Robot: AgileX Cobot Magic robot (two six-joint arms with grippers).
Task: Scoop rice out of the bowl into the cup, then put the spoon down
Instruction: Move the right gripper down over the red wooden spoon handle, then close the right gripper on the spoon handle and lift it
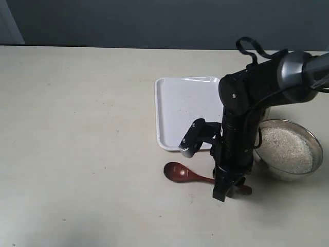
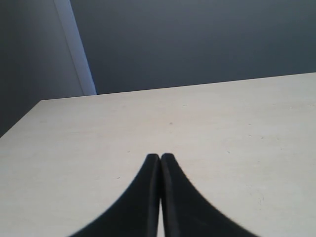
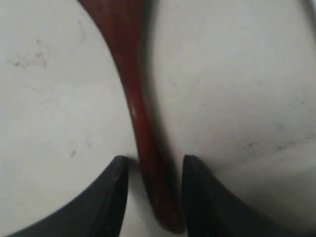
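The dark reddish-brown spoon (image 1: pixel 177 172) lies flat on the table in front of the tray, its handle running right under my right arm. My right gripper (image 1: pixel 229 193) points down over the handle end. In the right wrist view the gripper (image 3: pixel 153 160) is open and the handle (image 3: pixel 129 89) lies between its fingers, with a gap on one side. The wide steel bowl (image 1: pixel 314 141) stands to the right, filled with white rice (image 1: pixel 288 149). The cup is hidden, probably behind the arm. My left gripper (image 2: pixel 160 157) is shut on nothing above bare table, outside the exterior view.
A white rectangular tray (image 1: pixel 185 110) lies behind the spoon, left of the arm. The right arm's dark links (image 1: pixel 241 113) cover the area between the tray and the bowl. A dark wall runs along the table's far edge.
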